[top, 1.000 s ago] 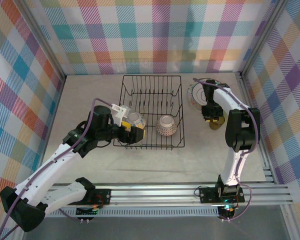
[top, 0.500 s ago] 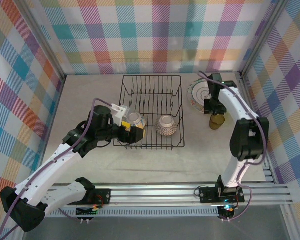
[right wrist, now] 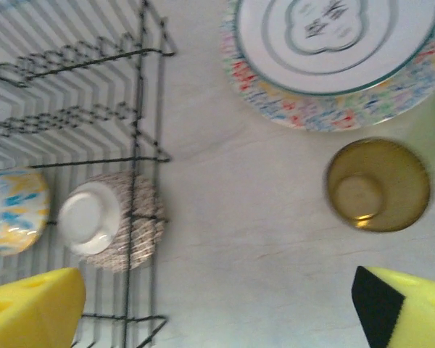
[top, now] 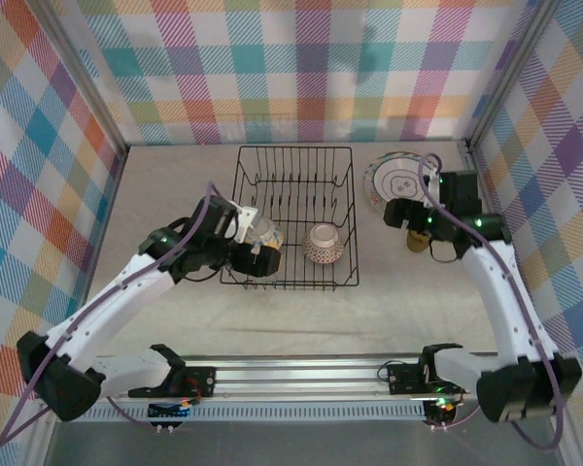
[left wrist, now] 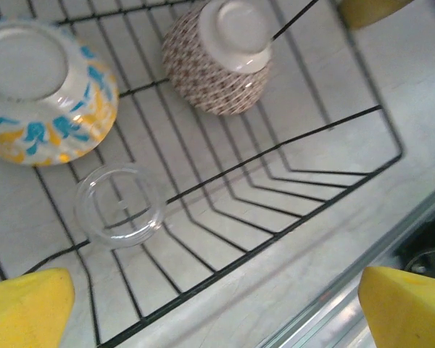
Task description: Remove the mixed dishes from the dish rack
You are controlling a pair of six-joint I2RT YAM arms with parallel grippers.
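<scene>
Left hand (left wrist: pixel 217 312) spread wide over the clear cup (left wrist: pixel 120 205) in the dish rack (top: pixel 293 184) — right hand (right wrist: pixel 232 312) likewise spread, the amber cup (right wrist: pixel 378 184) on the bench (right wrist: pixel 239 239) at centre right.

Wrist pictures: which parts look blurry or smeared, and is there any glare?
Right wrist view: the rack wires smear into doubles, the plates look soft, the amber cup carries a small bright glint. Left wrist view: the yellow pads at the corners are out of focus, the clear cup fairly crisp. Top view: even light, faint shadows.
</scene>
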